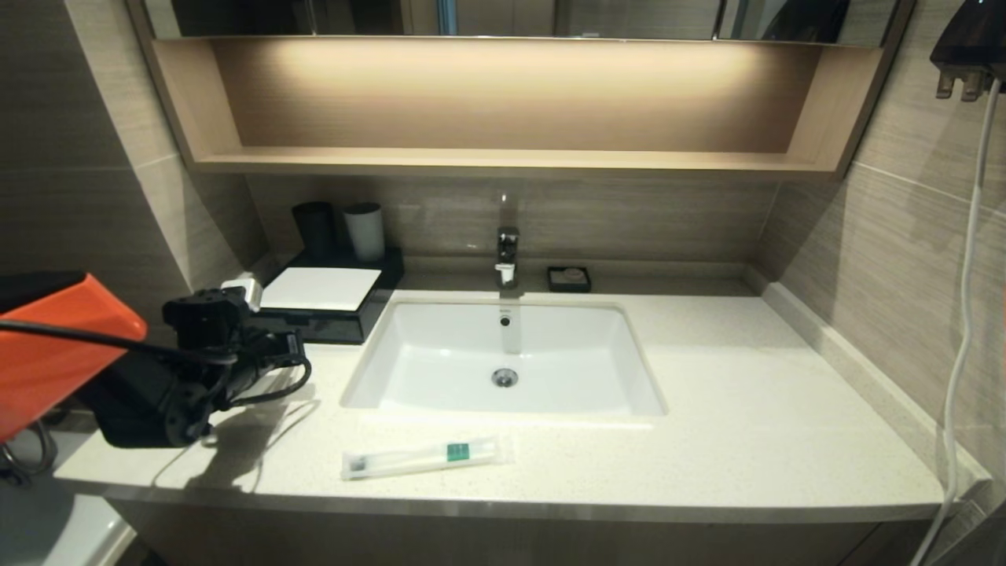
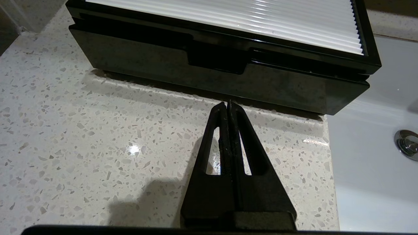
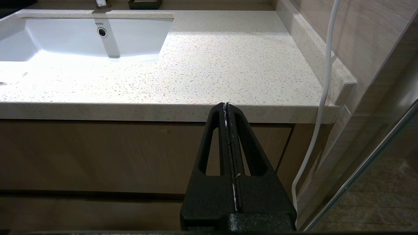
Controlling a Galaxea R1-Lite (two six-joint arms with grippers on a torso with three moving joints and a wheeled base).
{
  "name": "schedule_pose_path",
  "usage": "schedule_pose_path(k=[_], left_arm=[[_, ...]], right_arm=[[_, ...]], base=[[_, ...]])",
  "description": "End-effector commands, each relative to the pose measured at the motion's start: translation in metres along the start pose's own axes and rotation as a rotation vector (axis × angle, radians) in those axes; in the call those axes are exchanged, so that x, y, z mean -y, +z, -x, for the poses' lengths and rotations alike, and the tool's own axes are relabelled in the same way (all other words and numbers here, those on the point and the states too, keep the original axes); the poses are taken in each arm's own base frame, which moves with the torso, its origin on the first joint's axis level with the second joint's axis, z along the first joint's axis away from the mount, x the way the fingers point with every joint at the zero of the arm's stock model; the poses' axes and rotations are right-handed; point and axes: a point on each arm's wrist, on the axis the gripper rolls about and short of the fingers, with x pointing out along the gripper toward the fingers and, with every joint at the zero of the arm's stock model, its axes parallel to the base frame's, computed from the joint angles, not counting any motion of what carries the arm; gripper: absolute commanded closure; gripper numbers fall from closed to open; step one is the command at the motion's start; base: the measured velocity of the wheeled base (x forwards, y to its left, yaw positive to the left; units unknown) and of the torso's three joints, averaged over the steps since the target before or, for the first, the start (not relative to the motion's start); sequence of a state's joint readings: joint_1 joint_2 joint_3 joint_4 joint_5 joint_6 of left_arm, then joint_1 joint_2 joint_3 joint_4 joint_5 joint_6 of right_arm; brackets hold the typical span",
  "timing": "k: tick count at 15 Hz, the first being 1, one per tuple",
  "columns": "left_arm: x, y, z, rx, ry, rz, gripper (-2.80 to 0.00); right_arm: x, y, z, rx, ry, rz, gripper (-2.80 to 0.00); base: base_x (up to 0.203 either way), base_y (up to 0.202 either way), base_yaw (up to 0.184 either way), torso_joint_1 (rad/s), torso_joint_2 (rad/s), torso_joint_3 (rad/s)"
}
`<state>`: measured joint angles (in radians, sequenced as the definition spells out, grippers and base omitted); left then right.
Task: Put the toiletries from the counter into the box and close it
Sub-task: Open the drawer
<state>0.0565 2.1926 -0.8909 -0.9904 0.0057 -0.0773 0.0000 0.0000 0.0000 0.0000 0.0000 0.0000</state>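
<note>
Left tool (image 2: pixel 228 103) above the tabletop (image 1: pixel 747 409) near its left edge, fingers pressed together with nothing between them, tips aimed at the glossy black drawer front of the box (image 1: pixel 330 303) and just short of it; whether touching, cannot tell. Box at the back left corner of the tabletop, beside the basin's (image 1: pixel 503 358) left rim, white ribbed top panel up, drawer front flush with the body and so closed. Black cup (image 1: pixel 314 229) and grey cup (image 1: pixel 365 231) upright side by side behind the white panel, against the back wall. Packet with the toothbrush (image 1: pixel 420 457) flat on the front strip of the tabletop, between the basin's front rim and the front edge, lying lengthwise along that edge, dark bristles toward the left, green label toward the right; well apart from the box and from the left tool. Faucet (image 1: pixel 508 255) at the middle of the back edge, over the basin. Small black soap dish (image 1: pixel 569 278) just right of the faucet, near the back edge. White cable (image 1: pixel 963 346) hanging down along the right wall past the tabletop's right front corner. Right tool (image 3: pixel 226 105) off the tabletop, higher than and in front of its front edge toward the right corner, fingers closed against each other and empty.
</note>
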Motion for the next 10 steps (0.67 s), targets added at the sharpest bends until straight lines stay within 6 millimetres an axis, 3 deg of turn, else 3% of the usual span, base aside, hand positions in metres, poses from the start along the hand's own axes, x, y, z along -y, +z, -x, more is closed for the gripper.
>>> schedule_pose_path(k=[1, 10], left_arm=[[0.000, -0.004, -0.004, -0.003, 0.001, 0.001, 0.00], [0.000, 0.007, -0.013, 0.022, 0.007, 0.001, 0.00]], right_arm=[[0.000, 0.000, 0.000, 0.000, 0.000, 0.000, 0.00], [0.000, 0.000, 0.000, 0.000, 0.000, 0.000, 0.00]], base=[[0.000, 0.000, 0.000, 0.000, 0.00, 0.000], [0.000, 0.000, 0.000, 0.000, 0.00, 0.000]])
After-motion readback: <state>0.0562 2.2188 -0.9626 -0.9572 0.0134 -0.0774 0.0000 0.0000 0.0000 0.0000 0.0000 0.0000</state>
